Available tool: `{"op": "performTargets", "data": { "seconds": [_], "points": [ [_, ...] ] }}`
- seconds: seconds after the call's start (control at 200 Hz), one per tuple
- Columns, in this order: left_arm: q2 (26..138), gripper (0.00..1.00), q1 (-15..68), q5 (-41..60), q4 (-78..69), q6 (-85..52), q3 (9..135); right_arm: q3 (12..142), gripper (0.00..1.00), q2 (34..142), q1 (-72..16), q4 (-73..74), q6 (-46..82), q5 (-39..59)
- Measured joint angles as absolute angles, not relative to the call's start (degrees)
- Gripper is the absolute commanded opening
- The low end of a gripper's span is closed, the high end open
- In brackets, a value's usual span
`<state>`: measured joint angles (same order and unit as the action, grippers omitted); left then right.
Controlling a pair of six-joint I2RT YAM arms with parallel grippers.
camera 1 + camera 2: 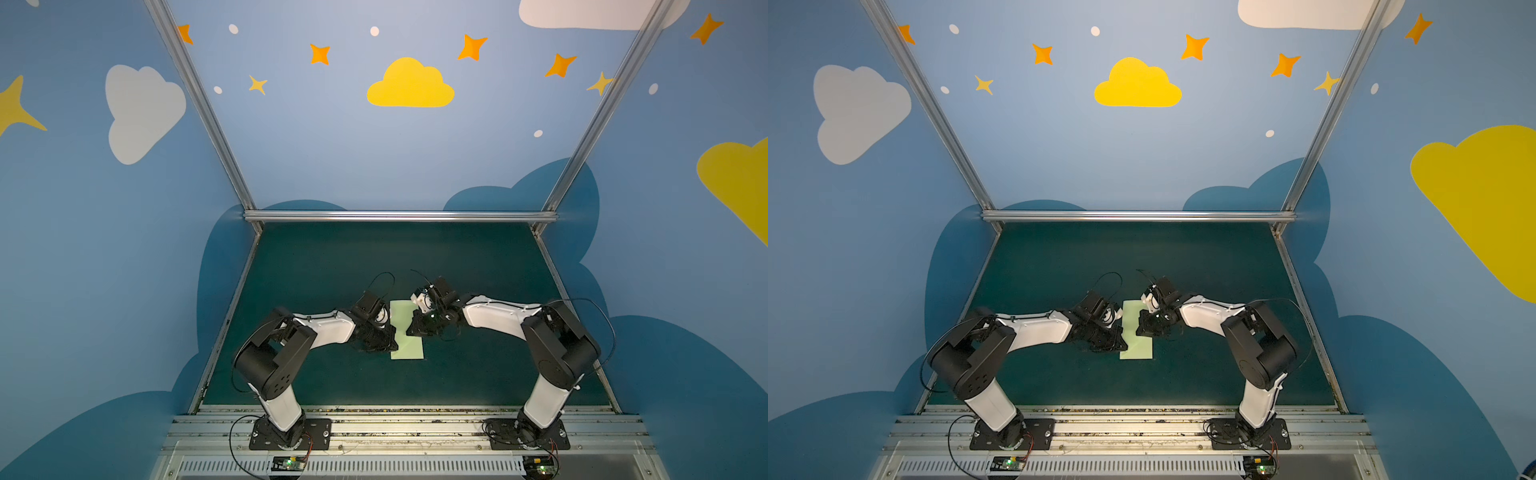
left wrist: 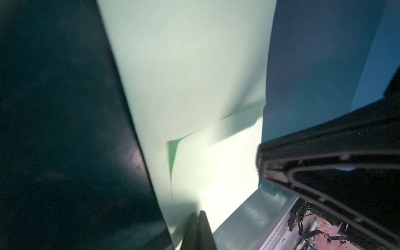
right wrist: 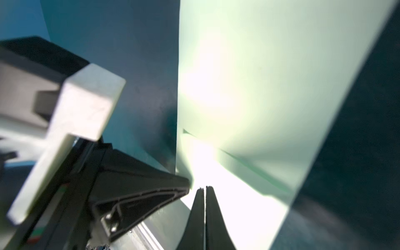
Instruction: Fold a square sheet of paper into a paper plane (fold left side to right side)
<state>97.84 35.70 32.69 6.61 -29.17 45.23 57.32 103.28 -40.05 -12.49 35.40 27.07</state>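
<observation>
The square sheet of paper (image 1: 409, 347) (image 1: 1138, 348) is pale green and lies folded into a long narrow oblong on the dark green mat, mid-table. In the wrist views its upper layer (image 2: 194, 75) (image 3: 259, 86) ends in a loose, slightly raised edge over a lower layer. My left gripper (image 1: 394, 340) (image 1: 1123, 340) (image 2: 198, 213) is shut, with its tips down on the paper's left edge. My right gripper (image 1: 410, 329) (image 1: 1138, 330) (image 3: 204, 188) is shut too, its tips resting on the paper from the right. Nothing sits between either pair of jaws. No paper plane shape is in view.
The dark green mat (image 1: 332, 270) is ringed by blue painted walls and an aluminium frame rail (image 1: 399, 216) at the back. Aluminium rails (image 1: 407, 428) holding both arm bases run along the front edge. The two grippers stand close together over the paper.
</observation>
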Motion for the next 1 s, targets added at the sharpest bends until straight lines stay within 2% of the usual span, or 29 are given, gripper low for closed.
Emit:
{"op": "performTargets", "data": {
  "seconds": [0.521, 1.001],
  "points": [
    [98.56, 0.04, 36.49, 33.34, 10.46, -29.26, 52.03, 55.35, 0.0, 105.8, -39.51, -8.29, 36.86, 27.66],
    [100.31, 0.03, 37.08, 33.26, 8.25, -29.87, 48.21, 54.98, 0.0, 105.8, -39.44, -7.42, 37.23, 28.01]
  ]
}}
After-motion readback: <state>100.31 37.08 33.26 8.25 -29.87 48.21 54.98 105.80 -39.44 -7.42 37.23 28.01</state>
